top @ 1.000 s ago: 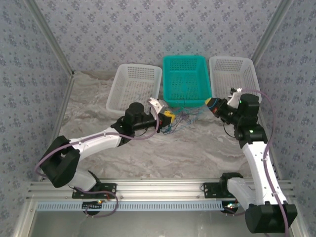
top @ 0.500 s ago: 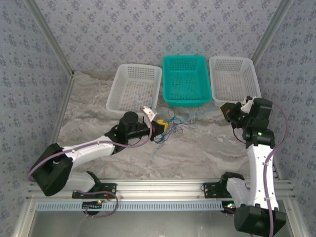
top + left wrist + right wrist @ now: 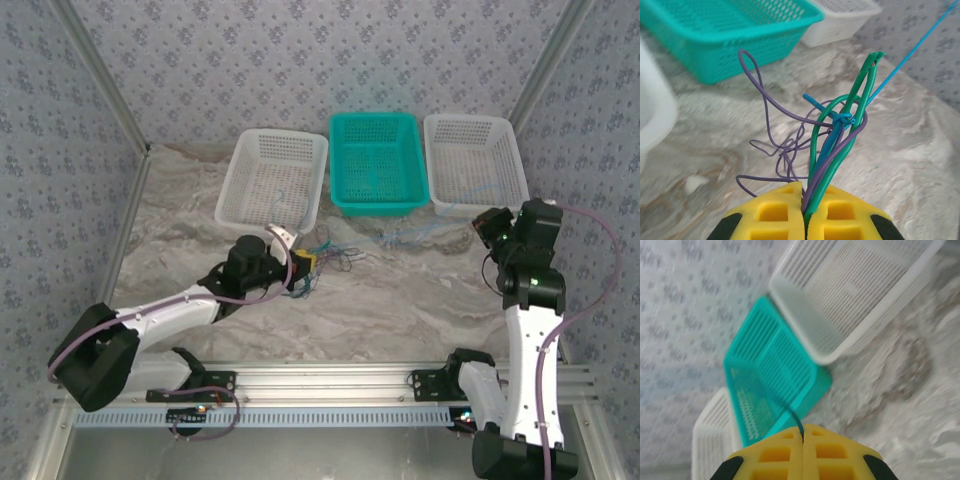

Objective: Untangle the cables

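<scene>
Noted — left claw (image 3: 804, 207) clamped on knotted cables (image 3: 826, 150); right claw (image 3: 802, 437) pinches blue strand (image 3: 910, 56). Pulling apart risks cinching knot (image 3: 842, 119).

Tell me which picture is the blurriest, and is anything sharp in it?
Right wrist view: blurriest, the teal plastic basket and white plastic basket smear, while the right hand's yellow pads look crisp. Left wrist view: the thin green, blue and purple wires are sharp, the baskets behind softer. Top view: evenly lit, no glare, all clear.
</scene>
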